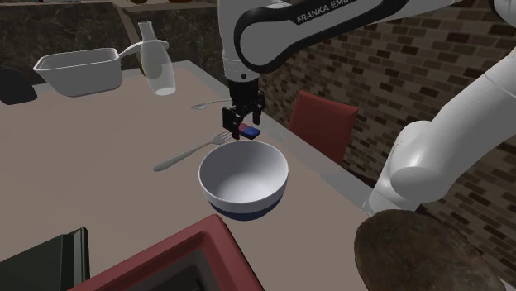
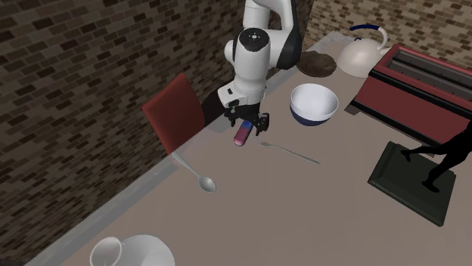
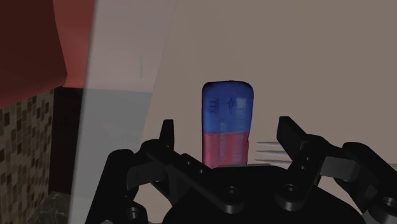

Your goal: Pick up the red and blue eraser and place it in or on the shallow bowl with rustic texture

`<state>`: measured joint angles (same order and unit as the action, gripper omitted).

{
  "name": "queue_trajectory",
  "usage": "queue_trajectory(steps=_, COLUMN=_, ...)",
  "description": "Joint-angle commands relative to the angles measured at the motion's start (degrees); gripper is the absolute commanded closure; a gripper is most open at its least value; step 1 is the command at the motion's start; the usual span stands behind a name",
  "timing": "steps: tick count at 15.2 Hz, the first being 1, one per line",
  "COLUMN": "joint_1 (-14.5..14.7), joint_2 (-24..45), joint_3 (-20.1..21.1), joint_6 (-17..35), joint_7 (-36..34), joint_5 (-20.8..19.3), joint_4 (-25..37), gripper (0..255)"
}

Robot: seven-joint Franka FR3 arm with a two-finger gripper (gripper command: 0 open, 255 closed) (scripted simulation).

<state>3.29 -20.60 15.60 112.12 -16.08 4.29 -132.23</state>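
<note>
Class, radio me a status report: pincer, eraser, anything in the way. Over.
Pincer open, straddling eraser, not touching. Red and blue eraser lying on table. Fork tines close beside eraser.

the eraser (image 3: 228, 124) lies beneath the claw (image 1: 242, 126), beside the fork (image 1: 194, 151), near the deep bowl (image 1: 244, 178).

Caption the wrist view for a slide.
Open pincer straddles the red and blue eraser on the table, fork tines just beside it.

Claw (image 1: 240, 134) at eraser (image 1: 249, 131), near white bowl (image 1: 245, 171)
</note>
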Motion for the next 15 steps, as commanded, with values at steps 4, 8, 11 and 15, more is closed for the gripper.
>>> queue_trajectory(steps=4, joint_1=0.0, joint_2=0.0, joint_3=0.0, joint_6=0.1, joint_7=0.0, joint_5=0.0, joint_4=-0.1, gripper=0)
queue_trajectory(steps=8, joint_1=0.0, joint_2=0.0, joint_3=0.0, joint_6=0.1, joint_7=0.0, joint_5=0.0, joint_4=-0.1, gripper=255)
queue_trajectory(steps=11, joint_1=-0.1, joint_2=0.0, joint_3=-0.1, joint_6=0.1, joint_7=0.1, joint_5=0.0, joint_4=-0.1, gripper=255)
queue_trajectory(steps=15, joint_1=0.0, joint_2=0.0, joint_3=0.0, joint_6=0.1, joint_7=0.0, joint_5=0.0, joint_4=-0.1, gripper=255)
